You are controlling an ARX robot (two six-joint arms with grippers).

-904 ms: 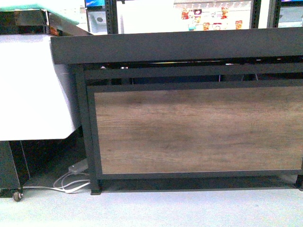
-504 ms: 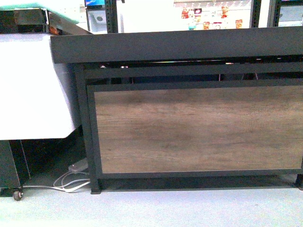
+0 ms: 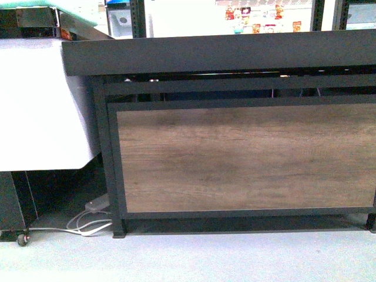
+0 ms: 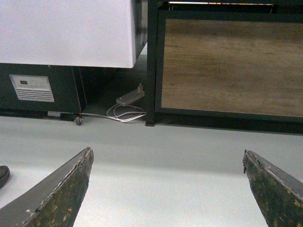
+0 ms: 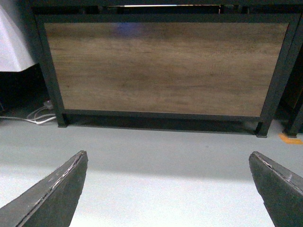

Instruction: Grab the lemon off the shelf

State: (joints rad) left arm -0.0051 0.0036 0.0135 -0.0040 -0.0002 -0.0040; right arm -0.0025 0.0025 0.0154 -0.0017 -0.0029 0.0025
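Observation:
The shelf (image 3: 241, 158) fills the front view: a black metal frame with a brown wood-look lower panel and a dark tray edge along its top. The lemon is out of view in every frame. Neither arm shows in the front view. In the left wrist view my left gripper (image 4: 166, 158) hangs open above bare grey floor, with the shelf (image 4: 227, 66) ahead of it. In the right wrist view my right gripper (image 5: 168, 158) is open over the floor too, facing the shelf's wood panel (image 5: 165, 66). Nothing lies between either pair of fingers.
A white chest cabinet (image 3: 35, 106) on castors stands left of the shelf. A power strip with white cables (image 3: 94, 217) lies on the floor at the shelf's left leg. Dark metal racks with small colourful packets show behind. A dark shoe tip (image 4: 3, 175) shows at the left wrist view's edge.
The front view has shifted slightly: the shelf's top edge sits a little higher in the picture and more of the floor shows below. No gripper has changed.

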